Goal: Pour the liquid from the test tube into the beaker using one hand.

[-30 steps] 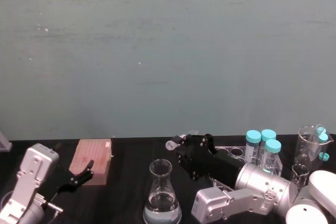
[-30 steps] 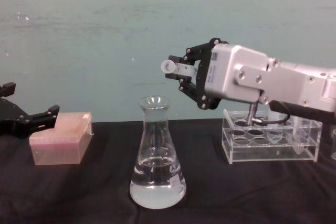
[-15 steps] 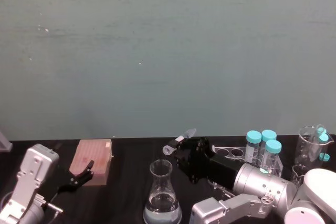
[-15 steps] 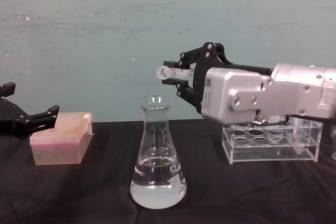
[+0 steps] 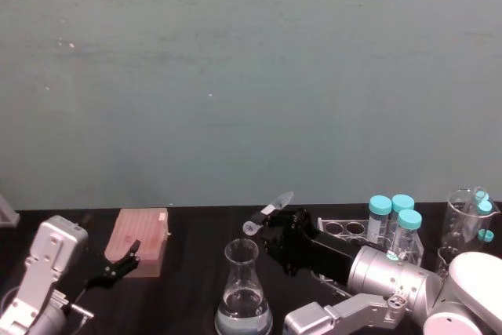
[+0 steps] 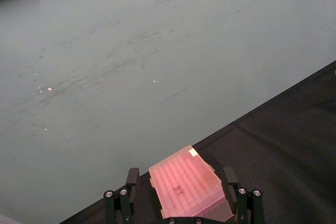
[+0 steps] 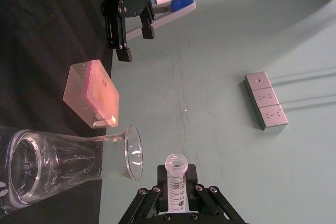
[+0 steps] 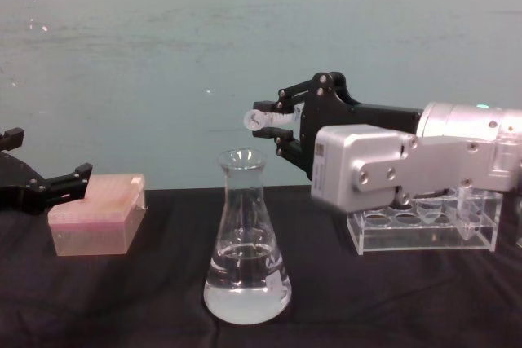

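Observation:
My right gripper [image 8: 281, 124] is shut on the test tube [image 8: 267, 118], a small clear tube held just above and to the right of the beaker's mouth. In the head view the test tube [image 5: 267, 213] tilts, its open rim low toward the beaker [image 5: 241, 292] and its pointed tip up. The beaker [image 8: 245, 242] is a tall clear conical flask with clear liquid [image 8: 245, 292] in its base. In the right wrist view the test tube [image 7: 176, 179] sits between the fingers beside the beaker's rim [image 7: 132, 153]. My left gripper [image 5: 118, 266] rests open at the far left.
A pink lidded box [image 8: 94, 222] lies by the left gripper. A clear tube rack [image 8: 424, 230] stands behind the right arm, with teal-capped tubes [image 5: 392, 221] and a glass jar [image 5: 467, 217] further right. Black cloth covers the table.
The right gripper has rotated and sunk slightly. The test tube went from level to tilted, its mouth now lower and closer to the beaker's rim. The left arm has not moved.

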